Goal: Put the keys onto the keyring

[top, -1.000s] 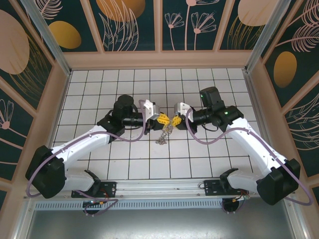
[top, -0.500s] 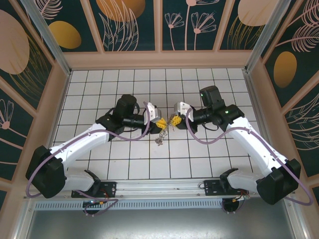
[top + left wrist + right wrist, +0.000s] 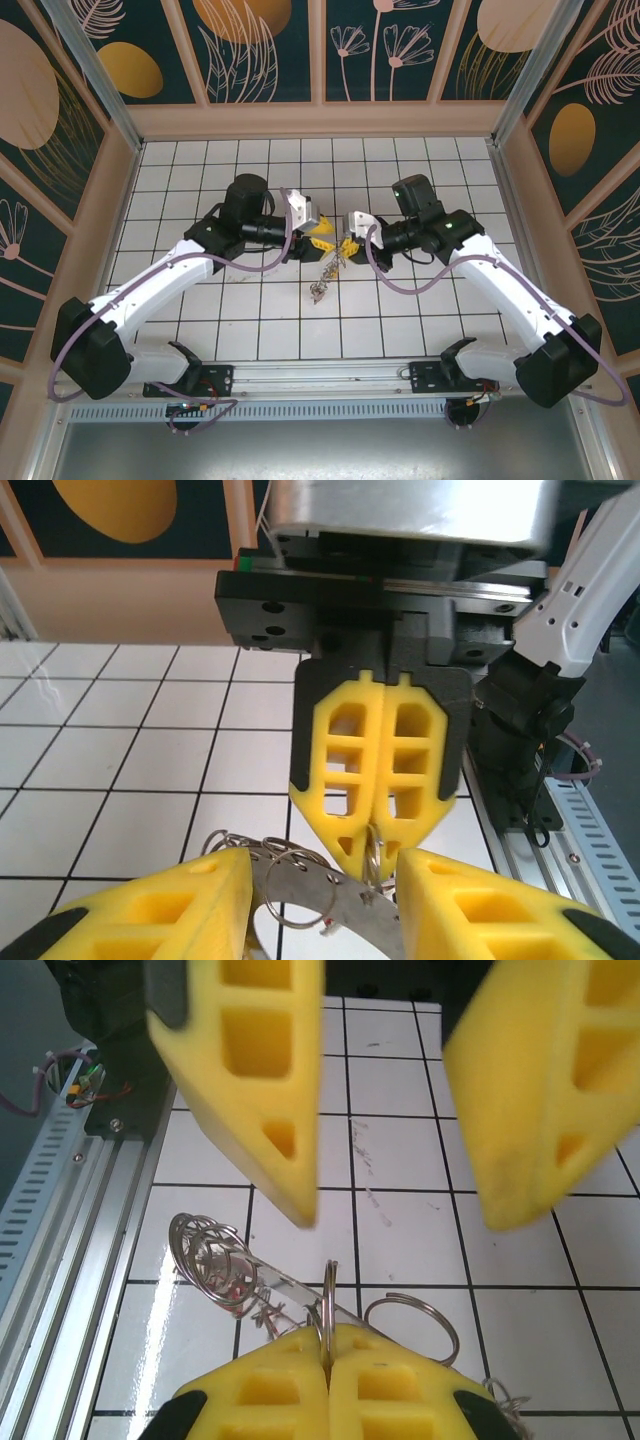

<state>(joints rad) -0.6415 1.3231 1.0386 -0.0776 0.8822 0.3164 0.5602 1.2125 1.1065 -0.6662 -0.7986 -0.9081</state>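
one keyring (image 3: pixel 325 268) amid tiles (image 3: pixel 200 170), walls (image 3: pixel 310 120) well apart

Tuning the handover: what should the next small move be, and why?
Probably draw the left tool back a little, clear of the keyring. It stands open, gripping nothing, while the right tool is shut on one thin loop, so that side alone seems to hold the bunch.

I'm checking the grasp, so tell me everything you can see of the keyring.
The keyring is silvery-grey metal: a flat strip carrying several small wire loops, some bunched at one end. It hangs from one thin loop pinched edge-on in the shut right gripper. Its strip lies beyond the fingertips of the open left gripper.
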